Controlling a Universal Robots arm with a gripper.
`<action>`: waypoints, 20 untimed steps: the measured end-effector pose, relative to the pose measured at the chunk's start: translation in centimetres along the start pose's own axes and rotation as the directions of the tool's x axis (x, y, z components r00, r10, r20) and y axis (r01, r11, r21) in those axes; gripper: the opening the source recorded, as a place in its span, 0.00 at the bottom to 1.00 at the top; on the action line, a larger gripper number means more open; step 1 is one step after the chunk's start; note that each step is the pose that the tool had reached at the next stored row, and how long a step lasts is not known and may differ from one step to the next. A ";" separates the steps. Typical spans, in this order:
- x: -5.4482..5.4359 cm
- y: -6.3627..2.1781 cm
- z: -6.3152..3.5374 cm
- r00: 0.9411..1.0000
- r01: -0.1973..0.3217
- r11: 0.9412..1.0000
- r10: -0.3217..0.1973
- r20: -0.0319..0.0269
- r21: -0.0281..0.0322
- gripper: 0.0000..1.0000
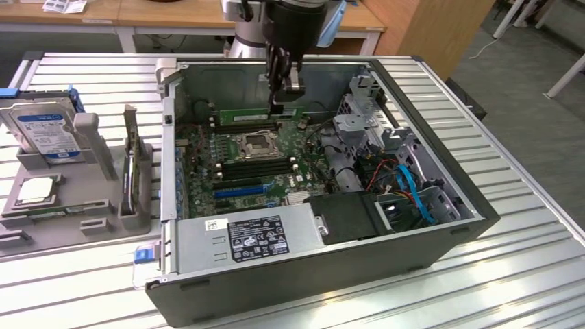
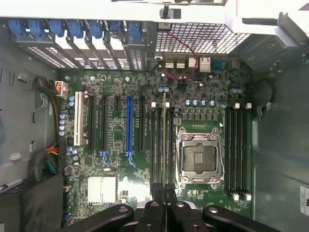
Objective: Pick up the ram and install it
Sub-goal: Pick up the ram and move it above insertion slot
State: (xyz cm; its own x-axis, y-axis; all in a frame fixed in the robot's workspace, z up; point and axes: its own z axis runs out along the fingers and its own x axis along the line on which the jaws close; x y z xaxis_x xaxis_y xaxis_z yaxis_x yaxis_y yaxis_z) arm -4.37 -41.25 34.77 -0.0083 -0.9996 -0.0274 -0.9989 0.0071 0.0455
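The ram [image 1: 252, 114] hangs over the motherboard [image 1: 203, 155] inside the case [image 1: 302, 277], beside the socket [image 1: 257, 142].

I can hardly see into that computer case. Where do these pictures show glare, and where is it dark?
Exterior view: light glares white off the ribbed table, while the case's near outer wall sits in shadow. Wrist view: the motherboard is evenly lit, the case frame is washed out pale, and the corner beside the cables is dark.
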 end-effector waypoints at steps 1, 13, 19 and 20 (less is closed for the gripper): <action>0.0 0.00 0.08 1.000 0.000 1.000 0.000 0.000 0.000 0.11; -0.3 -0.01 0.30 1.000 0.000 1.000 0.000 0.000 0.000 0.11; -0.8 -0.01 0.42 1.000 0.000 1.000 0.000 0.000 0.000 0.11; -0.9 -0.01 0.44 1.000 0.000 1.000 0.000 0.000 0.000 0.11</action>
State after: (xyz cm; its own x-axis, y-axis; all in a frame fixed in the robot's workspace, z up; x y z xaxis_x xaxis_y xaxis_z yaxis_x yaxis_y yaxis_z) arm -4.37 -40.34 34.35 -0.0083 -0.9996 -0.0273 -0.9989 0.0071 0.0455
